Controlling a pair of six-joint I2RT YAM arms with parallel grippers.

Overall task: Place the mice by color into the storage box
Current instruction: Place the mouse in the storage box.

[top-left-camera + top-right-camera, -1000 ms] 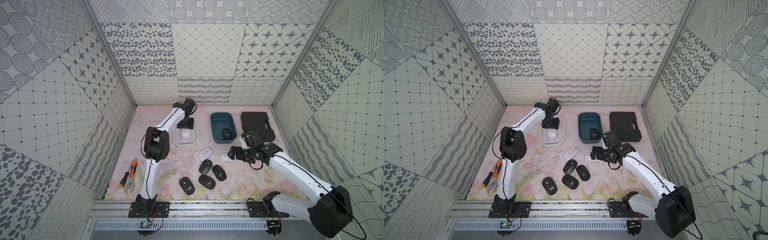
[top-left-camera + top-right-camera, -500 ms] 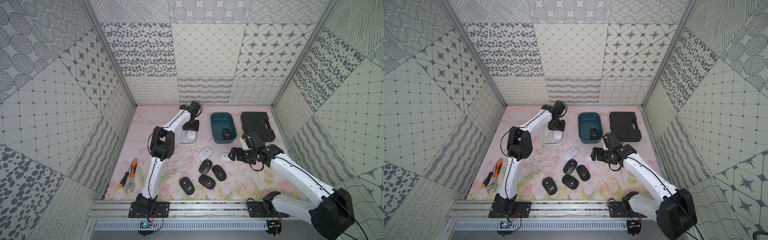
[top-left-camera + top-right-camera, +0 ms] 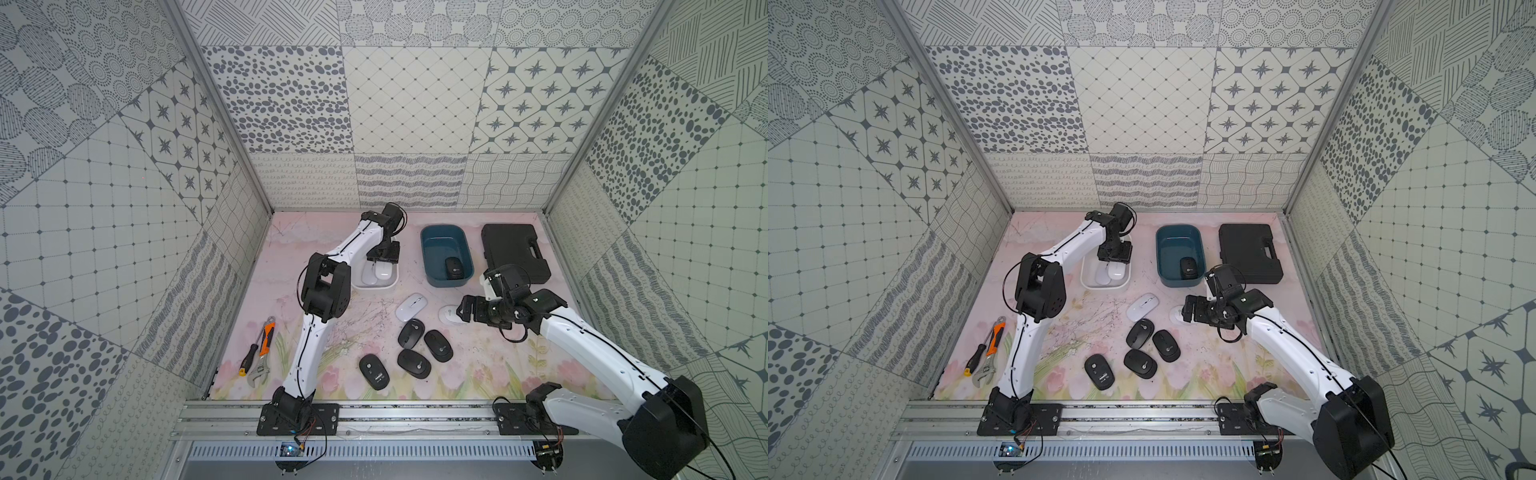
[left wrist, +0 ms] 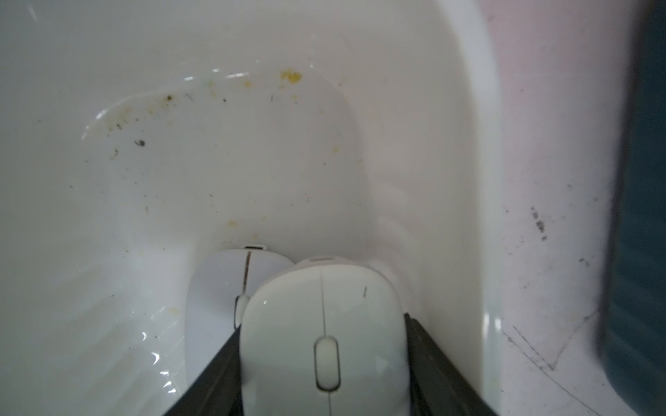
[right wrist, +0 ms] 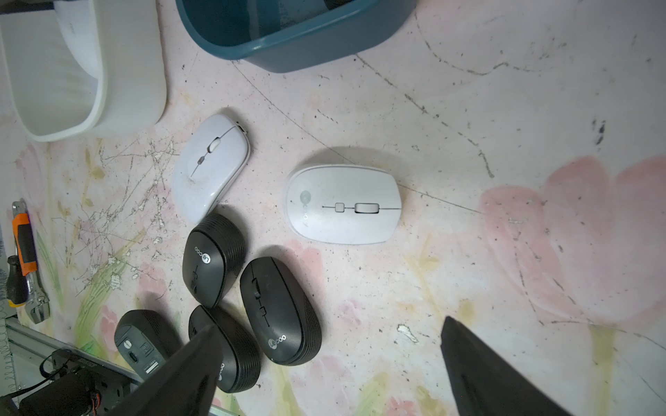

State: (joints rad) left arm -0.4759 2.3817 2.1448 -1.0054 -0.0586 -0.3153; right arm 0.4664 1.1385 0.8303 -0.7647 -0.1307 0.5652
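Placing white mouse (image 4: 324, 306) into white tub (image 3: 376, 286), pinched in L end effector (image 3: 383, 255); next: release, lift out. Hovering R end effector (image 3: 465, 311), spread, near loose white mouse (image 5: 344, 203) on desk (image 5: 468, 108).

Two mice (image 3: 381, 271) in left tub (image 3: 374, 286), one mouse (image 3: 454, 268) in right tub (image 3: 440, 281)

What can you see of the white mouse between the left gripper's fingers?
The white mouse is a glossy, off-white plastic oval with a centre seam, a scroll wheel and a dark mark on one button. The left gripper clamps its sides with black fingers. It sits inside the white tub, close to a wall, overlapping the other white mouse; floor contact is unclear.
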